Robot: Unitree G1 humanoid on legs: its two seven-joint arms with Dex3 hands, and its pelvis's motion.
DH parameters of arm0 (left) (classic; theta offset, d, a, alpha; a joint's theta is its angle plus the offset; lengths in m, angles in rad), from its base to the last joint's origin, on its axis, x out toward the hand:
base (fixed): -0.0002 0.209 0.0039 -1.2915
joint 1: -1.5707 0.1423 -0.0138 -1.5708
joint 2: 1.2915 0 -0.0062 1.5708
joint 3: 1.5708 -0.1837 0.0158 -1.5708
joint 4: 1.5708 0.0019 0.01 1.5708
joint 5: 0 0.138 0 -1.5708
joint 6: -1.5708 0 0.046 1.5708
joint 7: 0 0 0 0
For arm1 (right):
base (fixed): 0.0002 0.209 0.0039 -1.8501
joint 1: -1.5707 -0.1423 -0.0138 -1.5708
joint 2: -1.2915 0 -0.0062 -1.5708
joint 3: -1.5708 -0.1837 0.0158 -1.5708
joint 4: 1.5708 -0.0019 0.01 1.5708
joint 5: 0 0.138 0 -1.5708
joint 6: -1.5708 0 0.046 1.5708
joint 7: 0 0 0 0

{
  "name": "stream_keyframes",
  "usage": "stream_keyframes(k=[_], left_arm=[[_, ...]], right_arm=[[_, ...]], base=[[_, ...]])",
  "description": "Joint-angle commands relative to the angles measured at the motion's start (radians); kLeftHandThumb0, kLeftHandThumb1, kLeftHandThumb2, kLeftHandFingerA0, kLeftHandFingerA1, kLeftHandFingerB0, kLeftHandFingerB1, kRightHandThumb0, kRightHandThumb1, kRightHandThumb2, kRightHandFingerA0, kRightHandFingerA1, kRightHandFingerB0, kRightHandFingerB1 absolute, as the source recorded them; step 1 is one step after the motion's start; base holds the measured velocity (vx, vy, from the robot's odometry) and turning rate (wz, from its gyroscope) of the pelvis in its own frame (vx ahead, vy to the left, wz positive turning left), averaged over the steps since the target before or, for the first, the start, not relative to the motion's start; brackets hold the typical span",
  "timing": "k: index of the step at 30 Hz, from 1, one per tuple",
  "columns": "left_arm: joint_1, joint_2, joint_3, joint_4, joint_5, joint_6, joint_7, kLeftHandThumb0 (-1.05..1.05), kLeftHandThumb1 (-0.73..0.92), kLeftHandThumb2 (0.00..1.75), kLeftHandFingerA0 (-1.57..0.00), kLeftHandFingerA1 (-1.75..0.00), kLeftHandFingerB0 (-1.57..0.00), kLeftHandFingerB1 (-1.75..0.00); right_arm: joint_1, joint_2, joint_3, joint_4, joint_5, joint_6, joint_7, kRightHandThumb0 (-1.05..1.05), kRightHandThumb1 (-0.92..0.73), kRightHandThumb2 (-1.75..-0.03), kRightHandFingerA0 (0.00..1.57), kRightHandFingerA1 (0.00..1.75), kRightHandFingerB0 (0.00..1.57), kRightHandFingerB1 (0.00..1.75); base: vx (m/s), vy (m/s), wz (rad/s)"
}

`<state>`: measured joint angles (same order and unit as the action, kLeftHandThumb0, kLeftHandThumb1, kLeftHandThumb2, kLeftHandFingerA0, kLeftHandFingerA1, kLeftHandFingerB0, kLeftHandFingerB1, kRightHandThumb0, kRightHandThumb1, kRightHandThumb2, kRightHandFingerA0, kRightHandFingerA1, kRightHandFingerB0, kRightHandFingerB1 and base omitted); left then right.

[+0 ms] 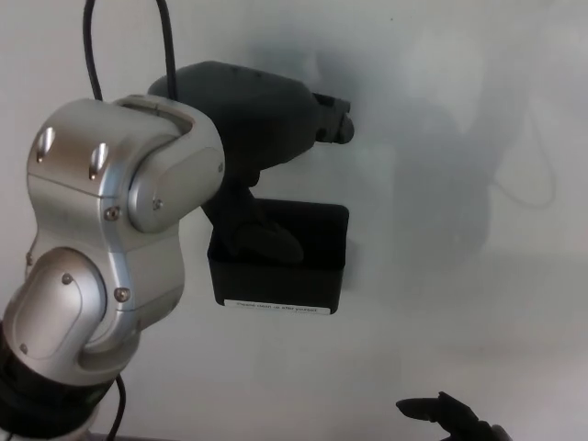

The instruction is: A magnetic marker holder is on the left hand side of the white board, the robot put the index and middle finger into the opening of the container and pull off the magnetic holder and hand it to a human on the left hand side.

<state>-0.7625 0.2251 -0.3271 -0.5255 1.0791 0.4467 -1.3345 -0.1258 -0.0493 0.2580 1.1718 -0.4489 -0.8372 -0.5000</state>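
Silver left forearm (110,248) fills frame left. Left hand (253,115) raised above magnetic holder (285,262), thumb dipping toward its opening; grip state can't tell. Holder on whiteboard (441,110), centre. Right hand (450,418) only partly visible at bottom right edge, state unclear.

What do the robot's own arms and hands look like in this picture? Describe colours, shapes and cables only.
The left arm has rounded, glossy silver casings joined by small screws, with dark joints below. A thin black cable loops above it. The left hand is matt black, bulbous, with thick blunt fingers. Of the right hand only a black tip shows at the bottom edge.
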Motion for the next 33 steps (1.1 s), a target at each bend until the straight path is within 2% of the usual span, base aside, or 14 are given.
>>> stream_keyframes(k=[1,6,8,9,18,19,21,22,24,25,26,28,30,33], left_arm=[[-0.007,0.021,-0.007,0.028,-0.029,0.087,-0.13,-0.6,0.53,0.56,-0.76,-0.54,-0.19,-0.3],[0.008,0.018,-0.024,0.062,-0.029,0.109,-0.13,-0.63,0.55,0.57,-0.67,-0.49,-0.21,-0.3],[0.013,0.005,-0.036,0.082,-0.024,0.138,-0.14,-0.44,0.35,0.86,-0.72,-0.72,-0.03,-0.42],[0.012,0.0,-0.037,0.088,-0.027,0.151,-0.144,-0.65,0.44,0.73,-0.81,-0.69,-0.15,-0.39],[0.028,-0.001,-0.055,0.199,-0.096,0.187,-0.131,-0.59,0.49,0.56,-0.8,-0.65,-0.18,-0.31],[0.033,0.0,-0.054,0.206,-0.107,0.181,-0.123,-0.44,0.33,0.85,-0.72,-0.74,-0.05,-0.44],[0.036,0.001,-0.052,0.22,-0.129,0.179,-0.115,-0.42,0.31,0.86,-0.62,-0.71,-0.05,-0.44],[0.033,-0.002,-0.055,0.236,-0.137,0.194,-0.124,-0.43,0.29,0.86,-0.56,-0.69,-0.03,-0.43],[0.031,-0.004,-0.06,0.249,-0.143,0.207,-0.13,-0.43,0.29,0.86,-0.56,-0.69,-0.03,-0.43],[0.028,-0.002,-0.062,0.257,-0.153,0.207,-0.127,-0.73,0.55,0.57,-0.57,-0.51,-0.19,-0.28],[0.026,0.002,-0.068,0.263,-0.162,0.202,-0.125,-0.77,0.57,0.58,-0.19,-0.35,-0.17,-0.27],[0.024,0.007,-0.078,0.271,-0.17,0.196,-0.124,-0.77,0.57,0.58,-0.19,-0.35,-0.17,-0.27],[0.024,0.02,-0.1,0.28,-0.173,0.17,-0.112,-0.8,0.5,0.89,-0.02,-0.23,-0.1,-0.3],[0.031,0.035,-0.128,0.286,-0.17,0.147,-0.088,-0.83,0.67,0.61,0.0,-0.24,-0.12,-0.25]], right_arm=[[-0.004,-0.021,-0.001,-0.002,0.0,0.016,-0.002,-0.46,-0.63,-0.58,0.87,0.7,0.56,0.57],[-0.005,-0.02,-0.003,-0.004,0.006,0.02,0.006,-0.46,-0.63,-0.59,0.86,0.7,0.56,0.58],[-0.007,-0.019,-0.003,-0.006,0.006,0.017,0.006,-0.46,-0.63,-0.59,0.85,0.7,0.56,0.58],[-0.008,-0.02,-0.002,-0.006,0.004,0.015,0.003,-0.47,-0.63,-0.59,0.86,0.7,0.56,0.58],[-0.004,-0.025,-0.001,-0.009,0.003,0.02,0.005,-0.47,-0.63,-0.59,0.87,0.69,0.58,0.58],[-0.004,-0.025,-0.001,-0.011,0.003,0.024,0.006,-0.47,-0.63,-0.59,0.89,0.71,0.59,0.58],[-0.005,-0.025,0.002,-0.013,-0.001,0.028,0.003,-0.47,-0.63,-0.58,0.88,0.7,0.61,0.6],[-0.007,-0.026,0.004,-0.013,-0.005,0.026,-0.002,-0.47,-0.51,-0.91,0.84,0.78,0.59,0.7],[-0.006,-0.026,0.005,-0.013,-0.004,0.025,-0.002,-0.47,-0.51,-0.91,0.84,0.78,0.59,0.7],[-0.009,-0.026,0.006,-0.013,-0.005,0.026,-0.004,-0.48,-0.52,-0.91,0.84,0.78,0.59,0.69],[-0.01,-0.027,0.007,-0.012,-0.006,0.025,-0.006,-0.47,-0.52,-0.91,0.84,0.79,0.58,0.69],[-0.01,-0.029,0.009,-0.01,-0.008,0.022,-0.007,-0.47,-0.52,-0.91,0.84,0.79,0.58,0.69],[-0.008,-0.029,0.006,-0.012,-0.001,0.02,0.003,-0.46,-0.63,-0.59,0.86,0.69,0.61,0.59],[-0.008,-0.03,0.008,-0.01,-0.003,0.019,0.001,-0.46,-0.63,-0.59,0.87,0.68,0.62,0.59]], base=[[0.0,0.0,0.0],[0.0,0.0,0.0],[0.0,0.0,0.0],[0.0,0.0,0.0],[0.0,0.0,0.0],[0.0,0.0,0.0],[0.0,0.0,0.0],[0.0,0.0,0.0],[0.0,0.0,0.0],[0.0,0.0,0.0],[0.0,0.0,0.0],[0.0,0.0,0.0],[0.0,0.0,0.0],[0.0,0.0,0.0]])
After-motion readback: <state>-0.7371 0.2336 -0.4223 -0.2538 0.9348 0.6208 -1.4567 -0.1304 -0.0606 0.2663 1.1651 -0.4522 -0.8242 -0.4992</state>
